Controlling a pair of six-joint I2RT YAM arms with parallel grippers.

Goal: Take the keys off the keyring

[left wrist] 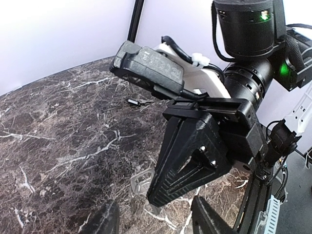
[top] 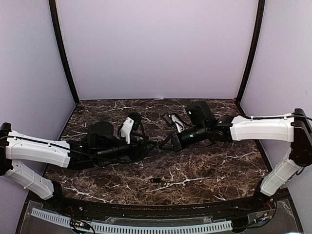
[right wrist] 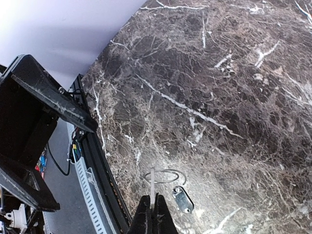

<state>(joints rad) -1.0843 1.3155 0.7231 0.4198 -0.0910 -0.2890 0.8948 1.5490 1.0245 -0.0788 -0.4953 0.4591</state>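
Right pincer [right wrist: 153, 214]: jaws pressed together, tips well above the bench [top: 219, 165]. A thin pale sliver stands up from between the tips, and I cannot tell what it is.
Keyring [right wrist: 168, 170]: wire loop up in the air just beyond those tips, the sliver's end at its near edge.
Key [right wrist: 183, 200]: silvery oblong, on the marble far below the ring.
Same key [top: 156, 180] from above: alone, nearer the front edge, well apart from both arms.
Left pincer [left wrist: 156, 222]: fingers spread, holding nothing, facing the right one.
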